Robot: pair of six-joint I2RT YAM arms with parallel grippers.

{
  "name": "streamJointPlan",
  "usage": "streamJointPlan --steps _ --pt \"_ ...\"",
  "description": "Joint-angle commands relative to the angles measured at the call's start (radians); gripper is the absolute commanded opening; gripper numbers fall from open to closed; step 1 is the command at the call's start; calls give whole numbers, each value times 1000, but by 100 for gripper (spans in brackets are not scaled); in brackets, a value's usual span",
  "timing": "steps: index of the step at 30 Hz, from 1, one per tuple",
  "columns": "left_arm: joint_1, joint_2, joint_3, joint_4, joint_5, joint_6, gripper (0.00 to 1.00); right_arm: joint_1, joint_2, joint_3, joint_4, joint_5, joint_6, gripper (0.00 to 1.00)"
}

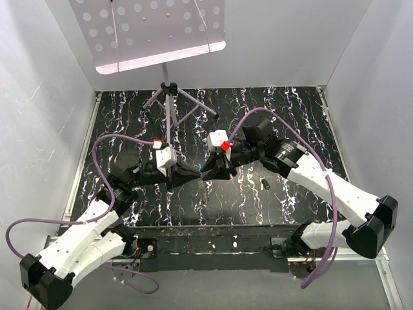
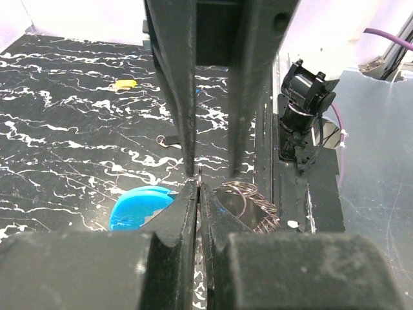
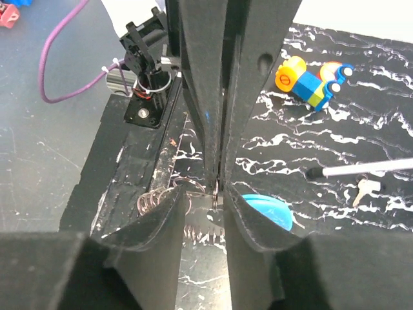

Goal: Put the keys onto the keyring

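Clenched left claw [image 2: 198, 188] meets half-parted right claw [image 3: 208, 199] tip to tip at the blue-tabbed wire-loop keyring [image 2: 139, 208]. Neither arm is nearer.

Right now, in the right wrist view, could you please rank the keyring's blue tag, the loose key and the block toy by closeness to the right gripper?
From the right gripper:
1. keyring's blue tag, beside the fingertips.
2. key, farther off, mid-right.
3. block toy, far upper right.

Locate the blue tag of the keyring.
The keyring's blue tag is at mid-table where the left end effector and right end effector meet; in the left wrist view it shows just left of the left one, the wire loops opposite.
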Motion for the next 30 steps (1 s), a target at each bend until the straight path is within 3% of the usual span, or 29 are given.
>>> streamJointPlan --steps 1,5,13,16,21,26,30 --pt "-3 -47 -33 67 -41 -6 0 -17 -23 13 66 -66 19 44" --pt "-3 -67 -52 87 -47 -6 0 -63 -35 21 80 -111 39 54" --pt "-1 -84 -101 197 -49 -66 0 -92 -47 5 91 -88 45 57" --pt "2 -81 -121 257 -38 -106 0 -95 -55 -9 106 -40 98 62" --pt "6 -75 -138 321 -27 -149 0 -139 -55 16 46 -13 144 59" --pt "9 -61 -138 346 -24 -152 0 -314 23 143 -231 -134 163 52" --pt "15 -34 -122 355 2 -141 0 -437 137 296 -646 -96 -61 61"
